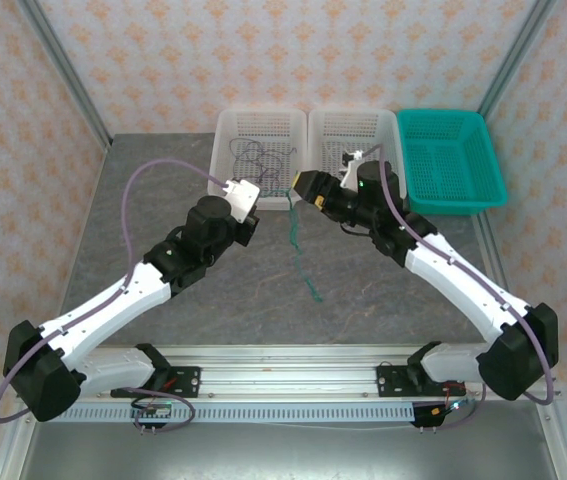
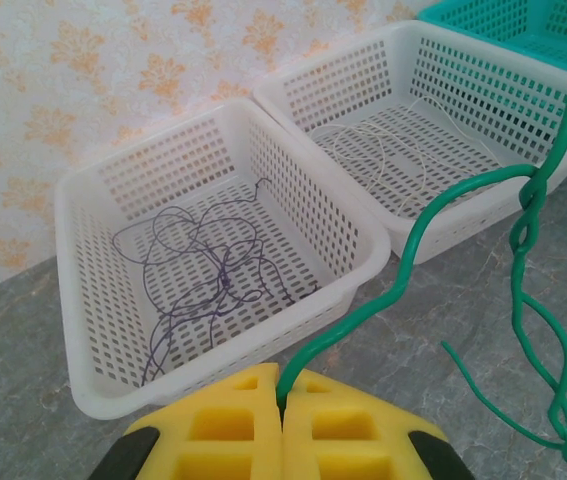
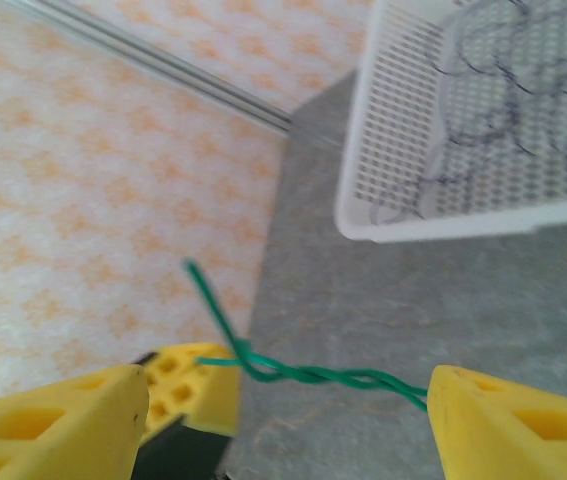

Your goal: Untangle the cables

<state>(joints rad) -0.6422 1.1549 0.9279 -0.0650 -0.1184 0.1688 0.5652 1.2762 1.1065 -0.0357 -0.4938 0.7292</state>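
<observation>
My left gripper (image 2: 283, 400) is shut on one end of the green cable (image 2: 433, 215), which climbs to the right into a twisted knot and hangs down in loops. In the top view the green cable (image 1: 301, 255) dangles from beside my right gripper (image 1: 308, 185) to the tabletop. My right gripper (image 3: 288, 400) is open wide, and the twisted green cable (image 3: 333, 377) runs across the gap between its fingers. The purplish cable (image 2: 203, 270) lies coiled in the left white basket (image 2: 83, 300). A thin white cable (image 2: 383, 150) lies in the middle white basket (image 2: 433, 225).
A teal basket (image 1: 453, 160) stands at the back right beside the two white baskets (image 1: 225, 140). Grey tabletop (image 1: 263, 300) spreads in front of them. Patterned walls close in the back and both sides.
</observation>
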